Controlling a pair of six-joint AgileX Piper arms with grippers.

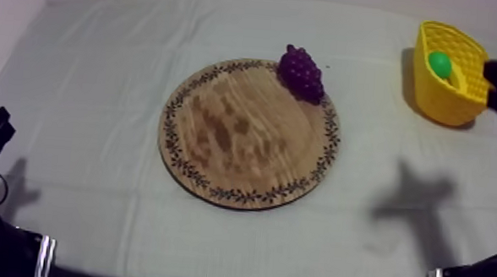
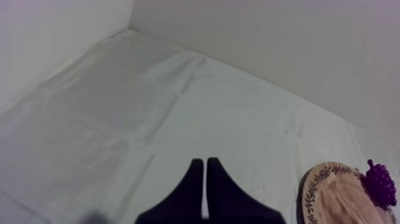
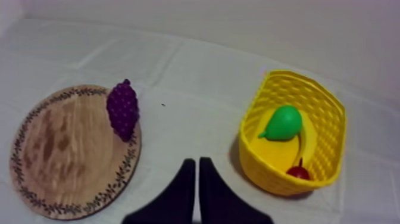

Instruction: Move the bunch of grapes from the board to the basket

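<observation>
One each: board (image 3: 65,155), basket (image 3: 334,113), grapes (image 3: 122,110), pear (image 3: 284,122), banana (image 3: 284,152), small red fruit (image 3: 297,173).

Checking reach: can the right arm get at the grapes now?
Probably yes: bare cloth lies between the right gripper and the grapes at the board rim; its shut fingers must open first.

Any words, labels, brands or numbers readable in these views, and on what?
None: no words, numbers or labels can be read.
The round wooden board carries only a dark leafy band round its rim, not lettering.
The yellow plastic basket and the purple bunch of grapes bear no marks.
</observation>
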